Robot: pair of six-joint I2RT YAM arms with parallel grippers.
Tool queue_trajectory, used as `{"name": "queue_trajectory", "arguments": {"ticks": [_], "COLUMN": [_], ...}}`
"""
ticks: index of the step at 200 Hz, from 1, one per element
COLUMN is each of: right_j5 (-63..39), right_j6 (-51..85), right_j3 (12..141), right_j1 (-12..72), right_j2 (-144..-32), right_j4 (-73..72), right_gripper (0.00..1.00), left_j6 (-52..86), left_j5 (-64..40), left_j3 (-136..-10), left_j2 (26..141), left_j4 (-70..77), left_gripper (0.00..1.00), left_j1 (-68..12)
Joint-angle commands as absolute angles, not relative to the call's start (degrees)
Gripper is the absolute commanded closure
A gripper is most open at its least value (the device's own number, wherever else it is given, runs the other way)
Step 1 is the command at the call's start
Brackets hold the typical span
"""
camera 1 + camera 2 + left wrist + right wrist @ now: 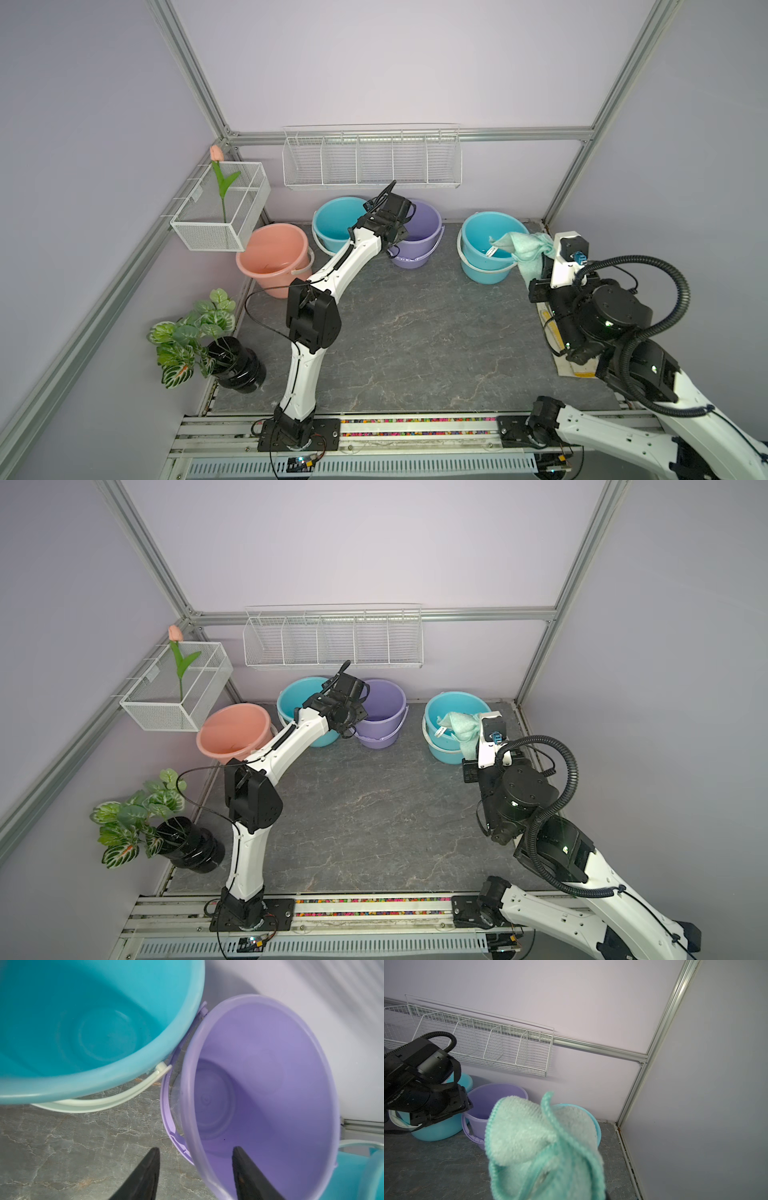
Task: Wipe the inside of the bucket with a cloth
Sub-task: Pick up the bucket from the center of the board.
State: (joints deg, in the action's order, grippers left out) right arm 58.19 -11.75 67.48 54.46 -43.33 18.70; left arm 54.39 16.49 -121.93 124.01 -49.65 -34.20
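Right pincer (544, 262) pinches pale mint-green terry cloth (524, 248) held in the air above and beside right-hand round blue plastic bucket (478, 237); bucket interior lies just ahead. Left pincer (195, 1148) spread, well apart.

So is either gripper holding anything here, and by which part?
The right gripper is shut on the cloth, gripping a bunched fold; the spot is hidden. The left gripper holds nothing, jaws open astride the rim of the purple bucket.
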Motion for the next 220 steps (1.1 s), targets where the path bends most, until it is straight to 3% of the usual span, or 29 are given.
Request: {"name": "queue_trajectory", "arguments": {"ticks": [1, 77, 178, 220], "right_j5": [57.94, 57.40, 55.84, 54.17], "right_j6": [-10.55, -10.03, -7.94, -5.78], "right_j3": [67.68, 68.11, 69.46, 70.30], "right_j1": [54.36, 54.34, 54.33, 54.49], "right_j2": [-43.87, -44.40, -45.72, -46.67], "right_j4": [17.67, 17.89, 19.77, 22.34], "right_gripper": [0.93, 0.93, 0.93, 0.93], "left_j6": [54.19, 53.40, 50.59, 45.97], "left_j5": [14.83, 11.58, 9.68, 7.96], "left_j3": [-124.55, -123.96, -113.99, -106.67], "left_j2": [125.85, 126.37, 119.00, 110.83], "left_j4": [-51.02, -51.59, -49.89, -49.87], "left_gripper": [0.47, 0.77, 0.99, 1.00], "left_j1": [-34.01, -33.58, -33.49, -33.50]}}
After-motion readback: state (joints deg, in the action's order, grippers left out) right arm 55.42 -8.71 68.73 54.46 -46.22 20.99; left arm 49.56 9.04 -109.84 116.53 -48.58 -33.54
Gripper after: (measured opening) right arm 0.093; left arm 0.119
